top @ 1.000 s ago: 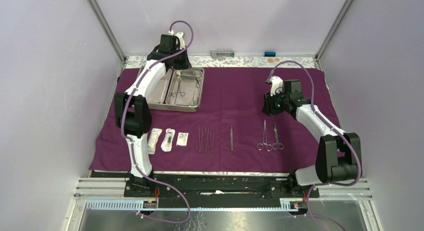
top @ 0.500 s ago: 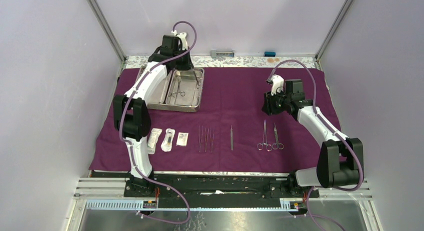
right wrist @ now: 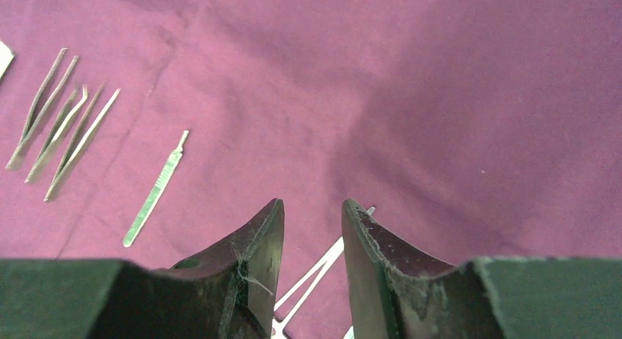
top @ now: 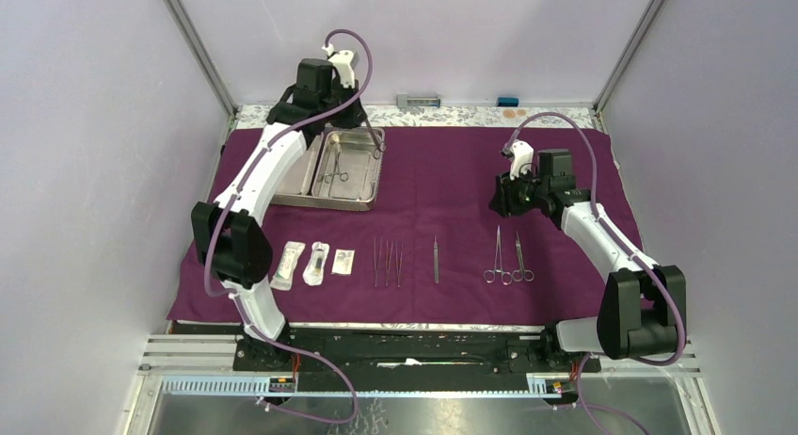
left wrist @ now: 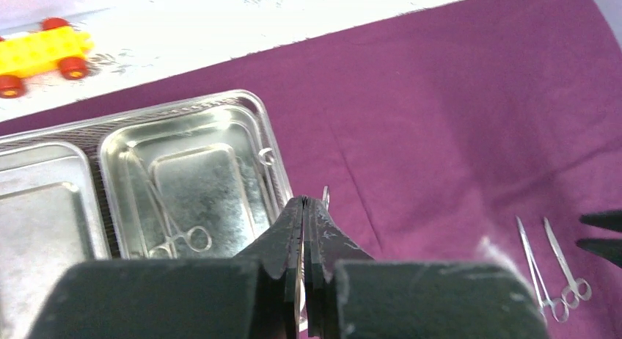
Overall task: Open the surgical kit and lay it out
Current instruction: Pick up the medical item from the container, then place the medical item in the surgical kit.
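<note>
Layout nearly complete: cloth (top: 452, 171) spread, with packets (top: 315, 263), tweezers (top: 387, 263), scalpel (top: 436, 259) and laid forceps (top: 508, 258) in a near row. Left tool (left wrist: 304, 201) is clamped on a third forceps (left wrist: 325, 196) (its shanks and rings show) just above the tray (left wrist: 249, 97) rim — a last forceps (left wrist: 172, 232) lies inside. Right tool (right wrist: 312, 207), half-open and empty, hovers over the laid forceps.

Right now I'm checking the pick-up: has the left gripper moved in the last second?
Yes. The left gripper, shut on forceps, has risen.
</note>
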`<state>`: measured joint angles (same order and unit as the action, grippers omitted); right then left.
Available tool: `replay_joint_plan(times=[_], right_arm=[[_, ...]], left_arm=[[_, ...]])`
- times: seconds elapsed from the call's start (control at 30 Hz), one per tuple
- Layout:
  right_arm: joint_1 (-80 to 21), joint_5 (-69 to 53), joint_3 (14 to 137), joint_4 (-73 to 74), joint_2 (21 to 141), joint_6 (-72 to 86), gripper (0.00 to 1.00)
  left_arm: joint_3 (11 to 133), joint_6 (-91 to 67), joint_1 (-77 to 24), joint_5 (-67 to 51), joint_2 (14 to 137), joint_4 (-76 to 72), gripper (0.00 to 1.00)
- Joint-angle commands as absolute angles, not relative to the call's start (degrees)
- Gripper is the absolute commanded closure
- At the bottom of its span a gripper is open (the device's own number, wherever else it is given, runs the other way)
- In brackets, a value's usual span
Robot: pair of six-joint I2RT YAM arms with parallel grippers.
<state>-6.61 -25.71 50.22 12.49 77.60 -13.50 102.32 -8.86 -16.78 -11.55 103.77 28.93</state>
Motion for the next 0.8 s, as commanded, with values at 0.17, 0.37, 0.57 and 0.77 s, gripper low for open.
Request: replay_joint_plan(times=[0.17, 0.37, 0.57, 0.77], right_arm=[[-7.0, -47.5, 50.9, 11.5, 71.7, -16.4, 0.50], [-7.1, -57.8, 52.2, 11.2, 70.0, -15.7, 0.38], [-7.0, -66.2, 50.2, 5.3, 70.8, -8.4, 0.33], [-7.0, -70.5, 49.0, 1.1, 71.8, -4.5, 0.33]], left_arm=[[96.4, -10.6, -22.8, -30.2, 99.7, 24.1, 1.00], [93.5, -12.1, -28.7, -40.2, 101.3, 20.0, 1.00], [92.2, -13.6, -35.0, -44.0, 102.9, 15.5, 1.00], [92.2, -13.7, -38.1, -45.0, 103.8, 13.8, 1.00]])
